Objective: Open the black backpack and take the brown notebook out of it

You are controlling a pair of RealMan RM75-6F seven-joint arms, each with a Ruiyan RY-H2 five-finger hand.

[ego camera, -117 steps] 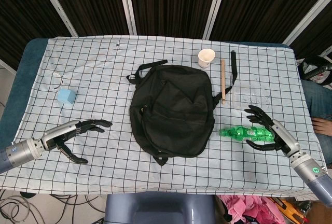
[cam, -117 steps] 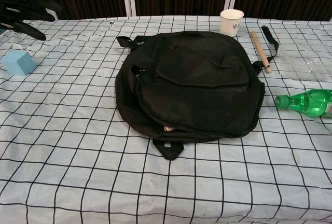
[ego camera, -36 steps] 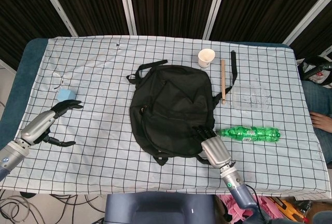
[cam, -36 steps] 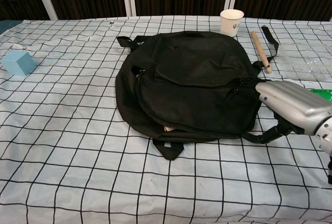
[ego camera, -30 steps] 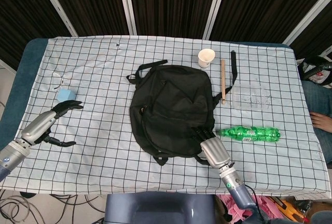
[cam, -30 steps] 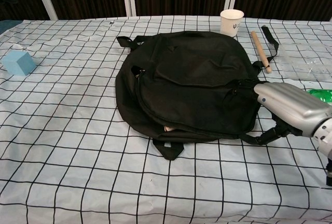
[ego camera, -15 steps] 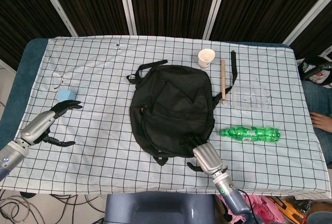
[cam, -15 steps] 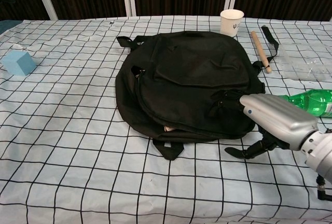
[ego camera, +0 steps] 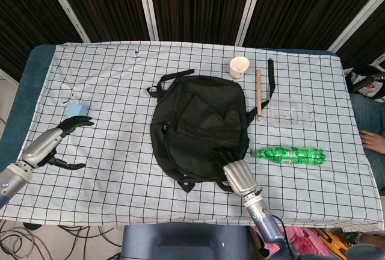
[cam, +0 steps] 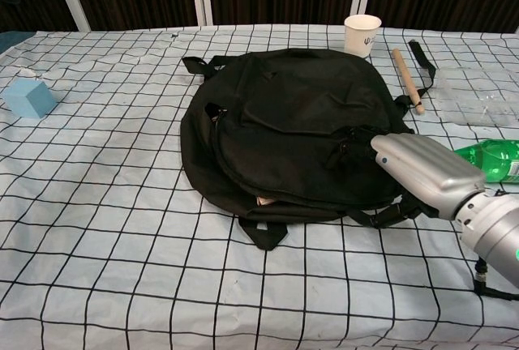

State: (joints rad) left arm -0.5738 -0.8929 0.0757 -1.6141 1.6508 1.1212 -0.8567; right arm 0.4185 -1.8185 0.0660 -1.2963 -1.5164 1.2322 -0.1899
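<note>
the left hand hangs far out at the left edge of the checked cloth, fingers spread apart and holding nothing, its fingertips just beside a small blue block. a thin bit of clear wire lies beyond the block.

well to that hand's right, mid-table, lies the black backpack, flat on its back with the carry loop at the near end. a sliver of something pale brown shows in the gap along its near edge — whether that is the notebook i cannot tell.

the right hand rests against the backpack's near right corner, fingers laid on the black fabric; whether they pinch anything is hidden, so i cannot tell its hold.

just right of that hand lies a green bottle on its side. beyond it — a clear plastic tray, a wooden stick, a loose black strap and a paper cup.
</note>
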